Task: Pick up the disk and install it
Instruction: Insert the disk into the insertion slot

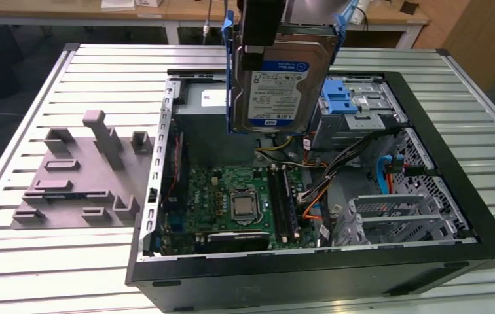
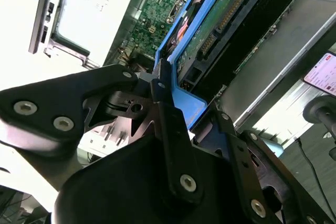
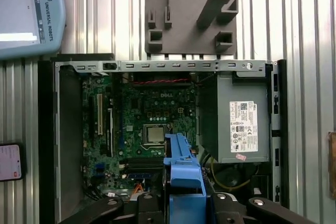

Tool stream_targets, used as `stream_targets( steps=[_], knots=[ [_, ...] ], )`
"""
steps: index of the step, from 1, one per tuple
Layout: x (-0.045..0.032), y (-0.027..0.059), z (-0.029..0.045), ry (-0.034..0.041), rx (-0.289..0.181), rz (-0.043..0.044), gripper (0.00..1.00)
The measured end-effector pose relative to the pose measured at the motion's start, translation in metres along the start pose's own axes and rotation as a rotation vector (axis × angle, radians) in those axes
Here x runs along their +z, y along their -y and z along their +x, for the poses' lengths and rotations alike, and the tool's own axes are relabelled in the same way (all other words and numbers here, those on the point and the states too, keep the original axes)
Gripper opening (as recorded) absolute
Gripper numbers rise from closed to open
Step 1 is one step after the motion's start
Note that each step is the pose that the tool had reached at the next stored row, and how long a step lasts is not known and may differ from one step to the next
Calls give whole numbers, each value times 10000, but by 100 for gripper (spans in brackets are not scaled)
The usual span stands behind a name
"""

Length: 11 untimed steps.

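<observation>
Disk: I see the flat, silver, rectangular disk with its white-and-blue label and blue plastic carrier frame, lifted clear of the bench and hanging over the open case.
Long axis: it runs straight up and down in the exterior view – one short end is up in the hand, the other points down into the case.
Facing: the label side looks toward the exterior camera; the second wrist view shows me the opposite face, with its green circuit board.
Hand: the black two-finger hand is clamped on the carrier's upper end – in the second wrist view I see the black fingers pressed against the blue tab.
Below the disk: the black computer case lies open on its side, with the green motherboard toward the exterior view's left and the blue-handled metal drive cage just to the disk's right.
Power supply: the grey metal box with a white sticker sits in one corner of the case.
Bench: the slatted metal bench also carries a grey moulded fixture block, beside the case.
</observation>
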<state>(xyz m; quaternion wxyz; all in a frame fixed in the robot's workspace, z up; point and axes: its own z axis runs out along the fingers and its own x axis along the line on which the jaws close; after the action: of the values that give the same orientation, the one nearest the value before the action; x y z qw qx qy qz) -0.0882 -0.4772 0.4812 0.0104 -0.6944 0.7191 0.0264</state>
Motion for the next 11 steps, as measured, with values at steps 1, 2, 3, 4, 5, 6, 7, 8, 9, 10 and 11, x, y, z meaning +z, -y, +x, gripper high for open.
stream_targets(
  steps=[1,2,3,4,5,6,7,8,9,10,11],
  knots=[
    [0,1,27,-1,-4,12,36],
    [0,1,54,1,-8,28,36],
    [1,2,82,3,-13,48,36],
    [1,3,111,2,-16,69,36],
    [4,4,135,2,-19,86,36],
    [10,8,155,4,-20,91,36],
    [19,25,164,7,-20,93,36],
    [25,52,169,4,-20,92,36],
    [31,80,173,1,-20,91,36],
    [38,112,178,2,-20,91,36],
    [47,141,185,5,-20,93,36]
  ],
)
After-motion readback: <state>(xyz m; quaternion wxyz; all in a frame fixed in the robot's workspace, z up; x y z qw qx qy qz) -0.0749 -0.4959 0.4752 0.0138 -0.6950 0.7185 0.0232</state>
